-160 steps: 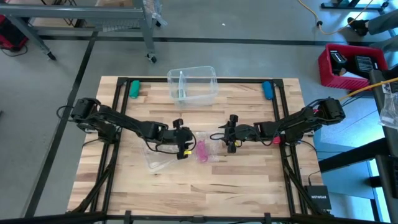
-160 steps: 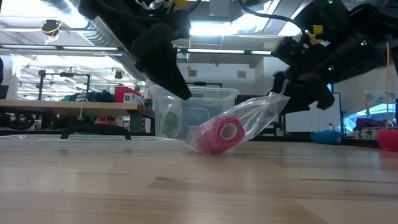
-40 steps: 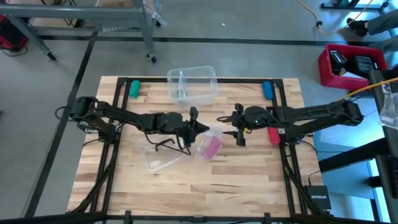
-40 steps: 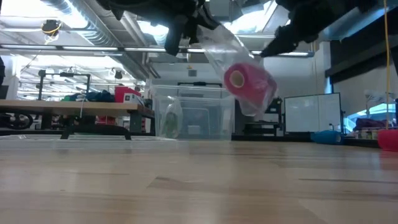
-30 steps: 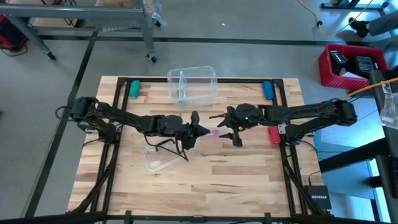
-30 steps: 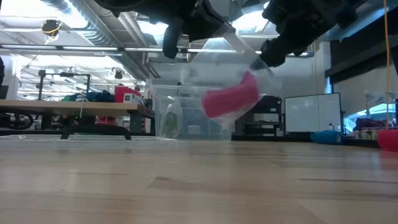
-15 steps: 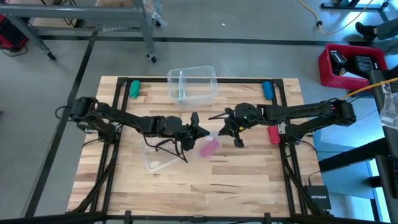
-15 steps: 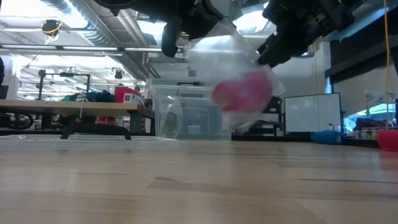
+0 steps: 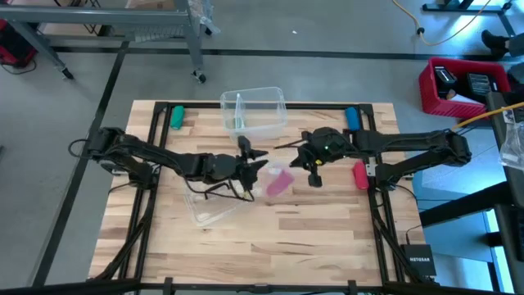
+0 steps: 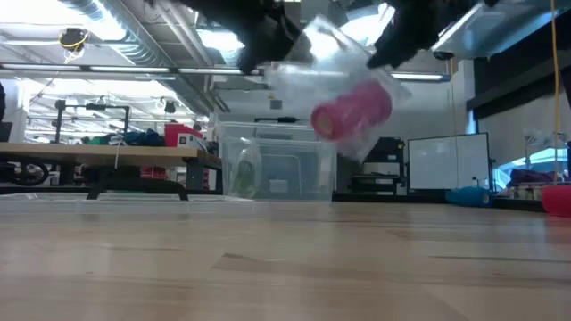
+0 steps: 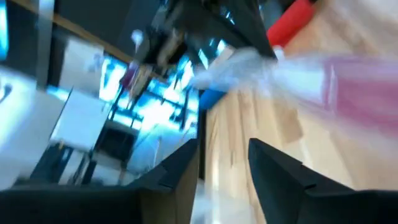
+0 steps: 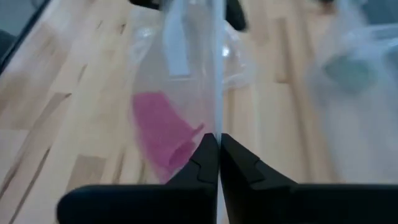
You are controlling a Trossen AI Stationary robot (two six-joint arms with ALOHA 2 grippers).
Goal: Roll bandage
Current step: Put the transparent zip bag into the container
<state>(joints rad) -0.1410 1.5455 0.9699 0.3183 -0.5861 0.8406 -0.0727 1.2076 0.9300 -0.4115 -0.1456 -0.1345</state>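
The bandage is a pink roll inside a crumpled clear plastic wrapper, hanging in the air above the table's middle. In the high view the roll shows between the two arms. My right gripper is shut on the wrapper from the table's right side. My left gripper stands open at the wrapper's left, with the wrapper just beyond its fingertips and nothing between its fingers. My right gripper pinches a thin upper edge of the clear wrapper between its two fingers, slanting down from the table's right side. One layer or several, I cannot tell. The wrapper hangs below the fingers with the pink roll in it, clear of the table.
A clear plastic bin stands at the far middle. Another clear plastic piece lies on the wood near my left arm. A green object and a blue one lie at the far corners, a red stubby object at the right.
My right gripper has shut on the wrapper and risen well up. My left gripper has rolled its wrist and opened, letting go of the wrapper. The wrapper with the roll has swung and now hangs from my right gripper alone.
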